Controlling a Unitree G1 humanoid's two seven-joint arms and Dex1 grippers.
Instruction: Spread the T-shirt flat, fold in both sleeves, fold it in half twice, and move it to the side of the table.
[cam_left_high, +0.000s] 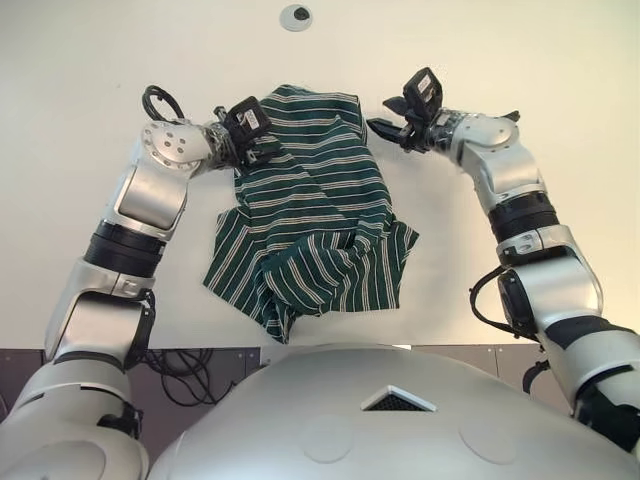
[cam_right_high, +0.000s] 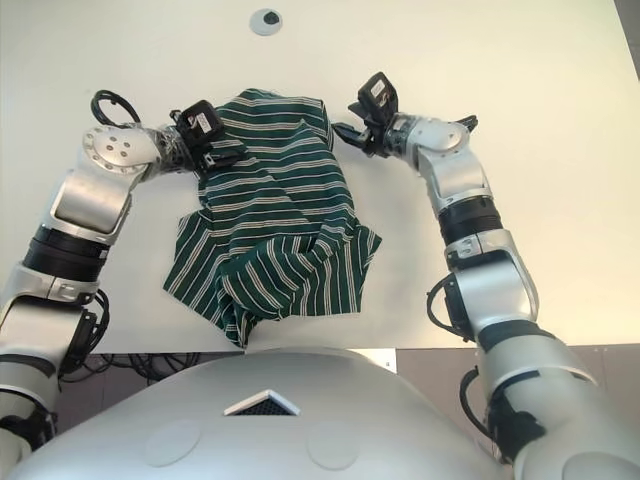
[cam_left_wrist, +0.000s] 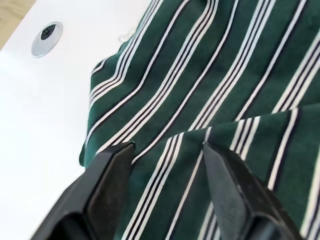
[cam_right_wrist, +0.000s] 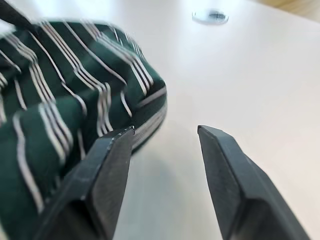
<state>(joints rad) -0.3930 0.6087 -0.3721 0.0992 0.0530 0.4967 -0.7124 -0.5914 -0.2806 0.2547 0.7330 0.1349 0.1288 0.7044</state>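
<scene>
Left eye view, stock of the table (cam_left_high: 520, 60) as I see it:

1. T-shirt (cam_left_high: 310, 220): dark green with white stripes, one item. It lies crumpled around the middle of the table. Its far end is fairly smooth and points toward the far edge. Its near end is bunched into overlapping folds that reach almost to the near edge. It is not spread flat, and the sleeves are lost among the folds.

2. My left gripper (cam_left_high: 255, 135): it sits on the far-left edge of the T-shirt. In the left wrist view this left gripper (cam_left_wrist: 168, 146) has its fingers spread apart over the striped cloth, with a raised fold running between them. It pinches nothing. I cannot tell whether the tips touch the cloth.

3. My right gripper (cam_left_high: 395, 125): it is just beside the far-right corner of the T-shirt, over bare table. In the right wrist view the right gripper (cam_right_wrist: 165, 130) is partly open and holds nothing. One finger is close to the hem and the other is over the white top.

4. Round grommet (cam_left_high: 296, 17): it is set into the table at the far edge, beyond the shirt and well apart from both grippers.

5. Loose cables (cam_left_high: 185, 365): dark, hanging below the near edge toward the left corner.
</scene>
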